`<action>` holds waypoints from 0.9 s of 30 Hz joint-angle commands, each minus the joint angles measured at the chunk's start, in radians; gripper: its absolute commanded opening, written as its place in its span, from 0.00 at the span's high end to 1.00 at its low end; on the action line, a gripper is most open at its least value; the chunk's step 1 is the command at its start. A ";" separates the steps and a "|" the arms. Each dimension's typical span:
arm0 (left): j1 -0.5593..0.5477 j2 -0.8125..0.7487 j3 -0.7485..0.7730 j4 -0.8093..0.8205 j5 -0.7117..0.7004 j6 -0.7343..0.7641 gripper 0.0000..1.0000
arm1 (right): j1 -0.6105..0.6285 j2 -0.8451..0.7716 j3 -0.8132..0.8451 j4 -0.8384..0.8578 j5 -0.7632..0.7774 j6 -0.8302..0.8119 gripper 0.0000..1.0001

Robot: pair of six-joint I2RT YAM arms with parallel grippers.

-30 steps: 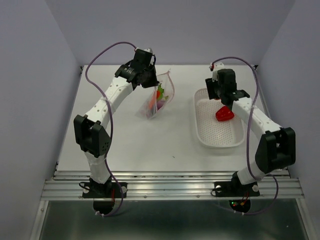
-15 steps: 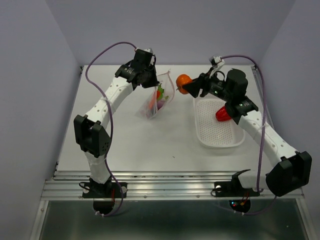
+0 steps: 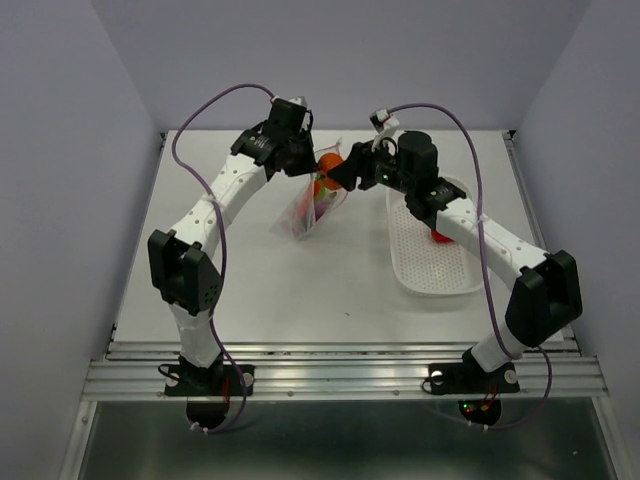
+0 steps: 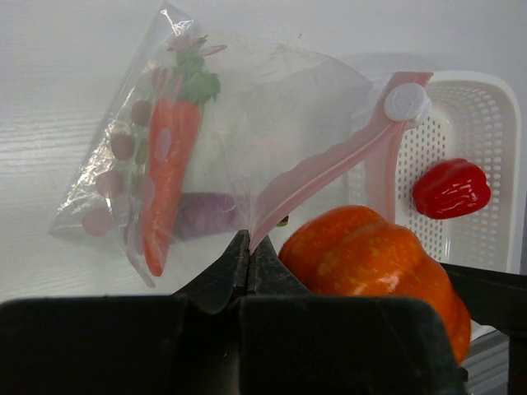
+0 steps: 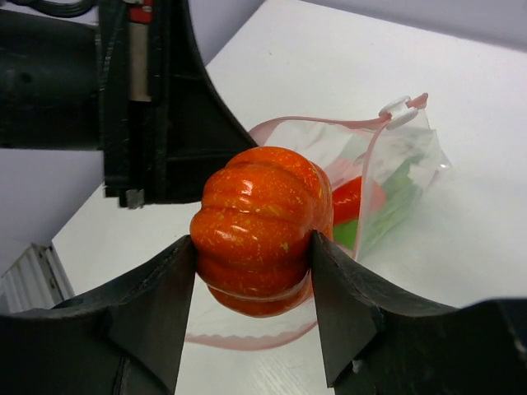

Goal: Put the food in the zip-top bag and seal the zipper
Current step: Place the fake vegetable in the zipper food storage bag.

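The left gripper (image 4: 249, 251) is reaching out near the middle of the worktop's (image 3: 250, 290) far edge, its jaws pressed fully together on the lip of the zip-top bag (image 4: 272, 123), right where the pink zipper (image 4: 321, 169) strip is running down to them. It is holding that lip up, so the bag's mouth is gaping toward the right edge, with the white slider tab (image 4: 406, 102) sitting at the strip's far end. Inside the bag a carrot (image 4: 169, 177) is lying lengthwise with its green top pointing away, and a purple eggplant (image 4: 206, 216) is lying just beside its tip. The right gripper (image 5: 255, 243) is closing its fingers around the orange round fruit (image 5: 259, 206), spread only as wide as the fruit, and is holding it in the air directly at the bag's open mouth, close beside the left gripper's fingers. Whether the fruit is touching the plastic cannot be told. Along the right edge of the worktop the white basket (image 3: 440, 275) is resting with a red pepper (image 3: 440, 237) lying in its far half, partly hidden by the right arm in the overhead view.
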State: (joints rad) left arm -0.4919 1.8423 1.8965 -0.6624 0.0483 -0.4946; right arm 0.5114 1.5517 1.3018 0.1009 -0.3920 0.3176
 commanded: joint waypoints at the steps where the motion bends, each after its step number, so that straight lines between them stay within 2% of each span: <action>1: -0.007 -0.049 0.027 0.020 0.012 0.005 1.00 | 0.027 0.027 0.071 -0.023 0.097 -0.003 0.70; 5: -0.008 -0.048 0.027 0.021 0.015 0.007 1.00 | 0.047 0.068 0.105 -0.064 0.171 -0.017 0.69; 9: -0.010 -0.052 0.029 0.021 0.015 0.007 1.00 | 0.067 0.090 0.131 -0.095 0.266 -0.029 0.62; 12: -0.008 -0.052 0.029 0.021 0.015 0.007 1.00 | 0.067 0.102 0.137 -0.110 0.306 -0.026 0.52; 15: -0.010 -0.049 0.029 0.020 0.015 0.008 1.00 | 0.076 0.108 0.157 -0.147 0.315 -0.029 0.33; 16: -0.008 -0.049 0.030 0.020 0.015 0.008 1.00 | 0.076 0.107 0.157 -0.147 0.309 -0.029 0.33; 20: -0.010 -0.045 0.030 0.021 0.018 0.008 1.00 | 0.087 0.096 0.165 -0.156 0.289 -0.040 0.18; 25: -0.008 -0.043 0.032 0.024 0.019 0.007 1.00 | 0.087 0.070 0.168 -0.168 0.249 -0.052 0.09; 26: -0.008 -0.043 0.032 0.024 0.019 0.007 1.00 | 0.087 0.062 0.168 -0.171 0.248 -0.052 0.00; 27: -0.008 -0.040 0.033 0.026 0.019 0.007 1.00 | 0.087 0.044 0.165 -0.173 0.240 -0.057 0.00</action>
State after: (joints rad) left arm -0.4973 1.8423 1.8965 -0.6624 0.0536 -0.4946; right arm 0.5907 1.6562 1.4197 -0.0738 -0.1280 0.2813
